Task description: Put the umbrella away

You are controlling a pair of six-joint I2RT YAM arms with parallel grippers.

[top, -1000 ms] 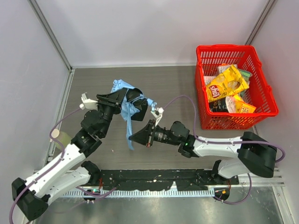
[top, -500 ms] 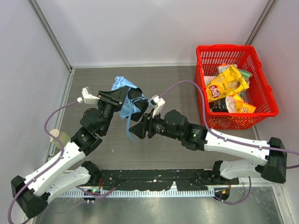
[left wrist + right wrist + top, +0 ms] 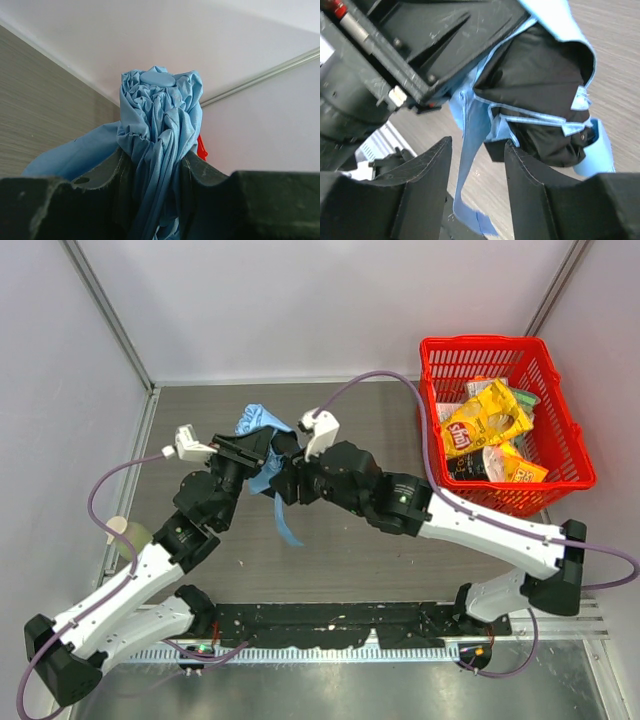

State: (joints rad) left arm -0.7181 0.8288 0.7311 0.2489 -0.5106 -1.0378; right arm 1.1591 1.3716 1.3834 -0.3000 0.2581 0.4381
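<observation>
The umbrella point(image 3: 262, 424) is a bunched light-blue fabric bundle held off the table at centre left. My left gripper point(image 3: 250, 448) is shut on it; in the left wrist view the fabric point(image 3: 160, 115) is squeezed between the dark jaws of the left gripper point(image 3: 155, 165) and bulges above them. A thin blue strap point(image 3: 284, 520) hangs from the bundle toward the table. My right gripper point(image 3: 284, 483) is open right beside the bundle. In the right wrist view the strap point(image 3: 470, 150) dangles between the spread right gripper point(image 3: 477, 142), with the dark underside of the umbrella point(image 3: 540, 95) just beyond.
A red basket point(image 3: 480, 342) stands at the right, holding a yellow chip bag point(image 3: 485, 418) and other packets. A cream round object point(image 3: 130, 536) sits by the left wall. Grey walls close in the table on three sides.
My right gripper has gone from shut to open and moved up from the strap's lower end to the bundle. The left arm kept its hold, shifting slightly.
</observation>
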